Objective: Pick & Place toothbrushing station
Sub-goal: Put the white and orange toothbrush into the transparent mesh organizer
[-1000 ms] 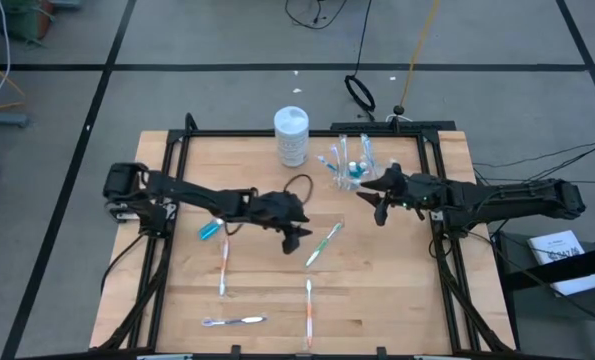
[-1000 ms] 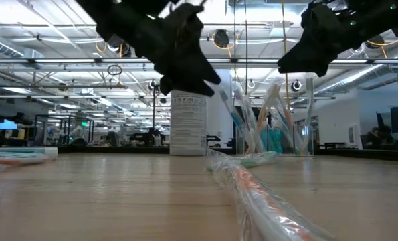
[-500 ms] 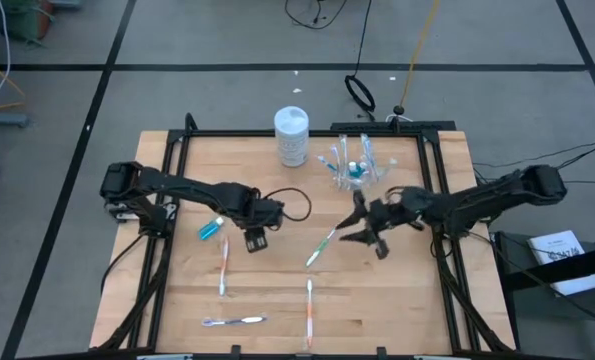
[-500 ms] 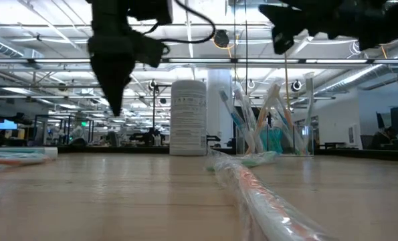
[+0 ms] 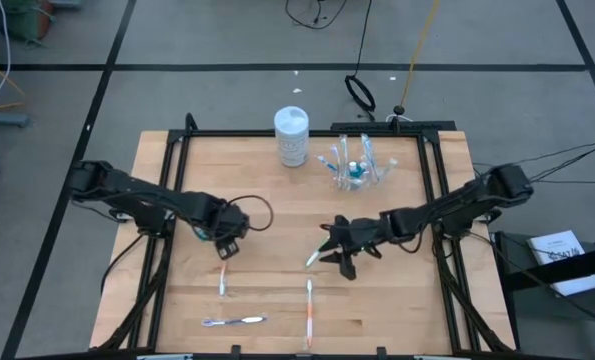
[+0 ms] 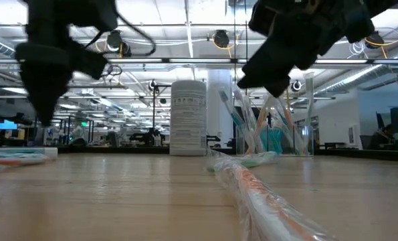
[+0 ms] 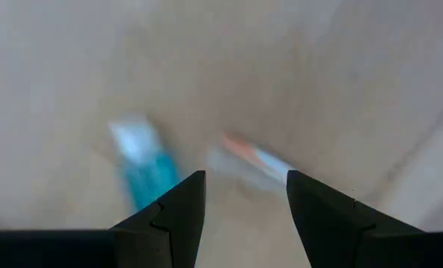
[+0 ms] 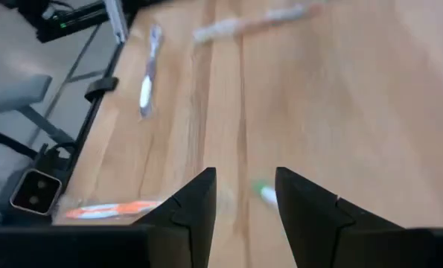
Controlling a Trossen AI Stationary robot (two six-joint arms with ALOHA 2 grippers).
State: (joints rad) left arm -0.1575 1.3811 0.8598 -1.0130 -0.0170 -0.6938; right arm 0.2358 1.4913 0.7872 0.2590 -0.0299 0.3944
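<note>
My left gripper points down, open, above the table's left half. In the left wrist view show a blue toothpaste tube left of its fingers and, between them, the end of an orange toothbrush, both flat on the wood. My right gripper is open and slants down over a green toothbrush, whose green end shows between its fingers. A clear cup holding toothbrushes and tubes stands at the far side.
A white lidded canister stands left of the cup. Loose on the wood lie an orange toothbrush, another orange one and a blue-white one near the front edge. A black frame borders the table.
My left gripper has gone from the table's middle toward the left and near side and tipped to point straight down. My right gripper has come away from the cup, toward the table's middle and near edge, sinking over the green toothbrush.
</note>
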